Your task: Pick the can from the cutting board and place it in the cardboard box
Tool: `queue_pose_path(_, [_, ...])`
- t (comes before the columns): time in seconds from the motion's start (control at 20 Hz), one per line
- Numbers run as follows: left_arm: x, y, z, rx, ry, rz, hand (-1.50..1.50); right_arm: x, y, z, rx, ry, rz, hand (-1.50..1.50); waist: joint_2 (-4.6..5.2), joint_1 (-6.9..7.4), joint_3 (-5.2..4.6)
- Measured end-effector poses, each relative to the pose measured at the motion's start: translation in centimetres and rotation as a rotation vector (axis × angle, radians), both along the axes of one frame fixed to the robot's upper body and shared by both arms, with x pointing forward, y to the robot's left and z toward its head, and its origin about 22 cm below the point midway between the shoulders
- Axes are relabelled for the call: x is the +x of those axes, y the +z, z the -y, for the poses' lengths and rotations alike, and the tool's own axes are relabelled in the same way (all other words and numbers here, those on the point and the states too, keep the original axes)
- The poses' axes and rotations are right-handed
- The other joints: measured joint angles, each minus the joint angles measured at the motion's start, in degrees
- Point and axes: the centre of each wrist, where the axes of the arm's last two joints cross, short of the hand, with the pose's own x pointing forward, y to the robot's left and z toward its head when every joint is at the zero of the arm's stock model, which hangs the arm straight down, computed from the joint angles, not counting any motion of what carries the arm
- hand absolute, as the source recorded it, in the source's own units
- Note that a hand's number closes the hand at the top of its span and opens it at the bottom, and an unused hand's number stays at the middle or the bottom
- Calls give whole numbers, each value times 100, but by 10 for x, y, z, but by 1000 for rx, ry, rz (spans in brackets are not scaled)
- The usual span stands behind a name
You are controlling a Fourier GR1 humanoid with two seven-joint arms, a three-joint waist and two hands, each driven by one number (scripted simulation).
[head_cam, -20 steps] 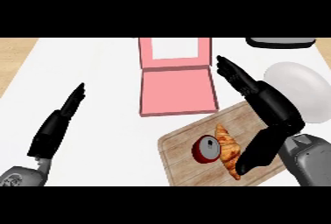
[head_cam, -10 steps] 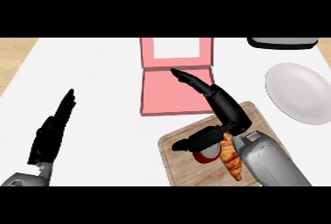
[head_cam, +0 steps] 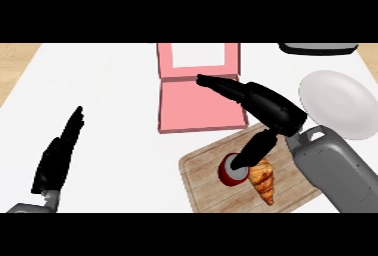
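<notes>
— Two hands showing; what is each doing?

— My right hand point(head_cam: 266, 107) is hanging at centre right of the frame, fingers point(head_cam: 218, 84) stretching straight toward the upper left over the pink box point(head_cam: 199, 107), thumb point(head_cam: 251, 150) pointing down and touching the can's top. It is gripping nothing. My left hand point(head_cam: 57, 157) is resting at the lower left, fingers straight and pointing up, holding nothing.

— Where is the can sitting?

— One can point(head_cam: 235, 172), red with a grey top, is standing on the wooden cutting board point(head_cam: 210, 175) at lower centre, just beside a croissant point(head_cam: 263, 181) to its right.

— And the box?

— It is lying open above the board, lid flap point(head_cam: 198, 57) folding back toward the top of the frame, near the board's upper edge.

— Anything else on the counter point(head_cam: 111, 100)?

— One white plate point(head_cam: 341, 102) is sitting at the right edge, and one dark object point(head_cam: 317, 48) is showing partly at the upper right; what it is I cannot tell.
</notes>
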Motion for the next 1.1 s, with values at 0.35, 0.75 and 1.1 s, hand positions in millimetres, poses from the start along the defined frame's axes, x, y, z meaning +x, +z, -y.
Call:
queue_pose_path(0.35, [-1,0,2,-13,8,-5,0,1,37,-6,-481,127,-5,-150,-14,-5,-6])
queue_pose_path(0.75, [-5,0,-2,-14,16,-2,0,-27,33,-32,-738,187,-74,-150,-8,-49,1])
queue_pose_path(1.1, [-4,6,-2,-12,13,-1,0,-48,24,-45,-792,130,-70,-150,2,-47,5])
